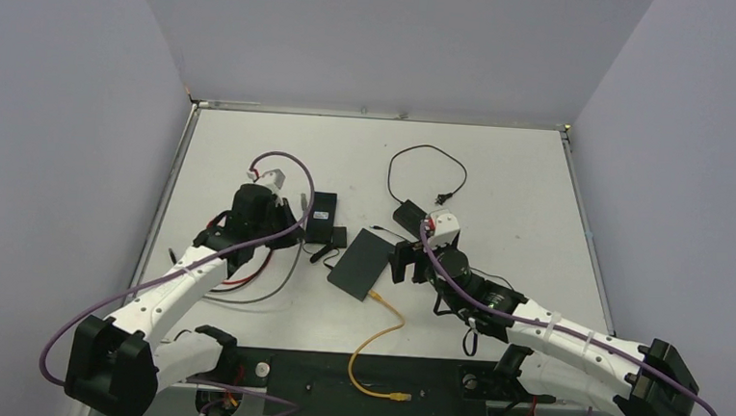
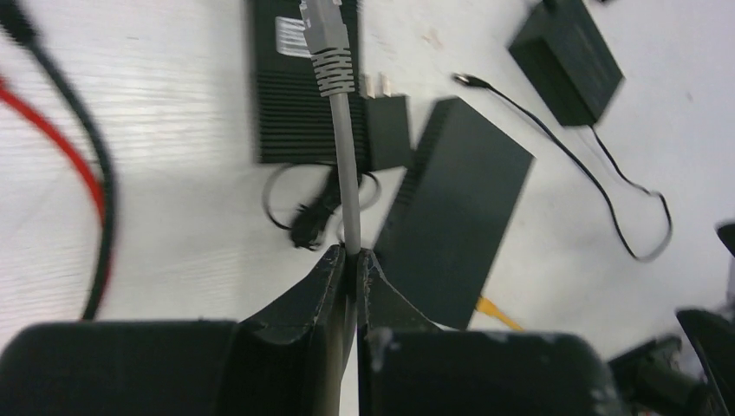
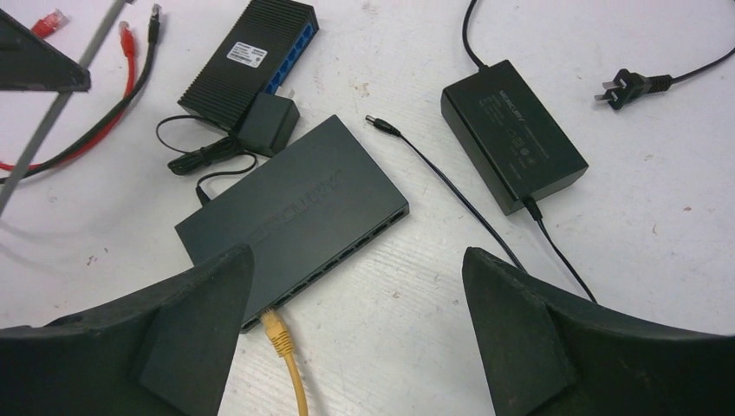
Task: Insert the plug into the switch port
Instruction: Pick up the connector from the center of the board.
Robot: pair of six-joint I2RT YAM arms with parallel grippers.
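White table [image 1: 502, 168]. Switch [image 1: 361, 263] lay flat mid-table, port row facing about 4 o'clock, with a yellow cable [image 3: 282, 347] in an end port. Right gripper [image 3: 357, 260] hovered at the switch's 3 o'clock, jaws wide apart, holding nothing. Left gripper [image 2: 351, 260] sat at its 9 o'clock, pinched tight on the grey cable [image 2: 347, 173] below the boot [image 2: 334, 74]. The plug [image 2: 322, 26] pointed to 12 in the wrist view. Cable likely light and floppy, so the plug would wobble. Plug rigid, clip probably fragile. Better hold: the boot, right behind the plug.
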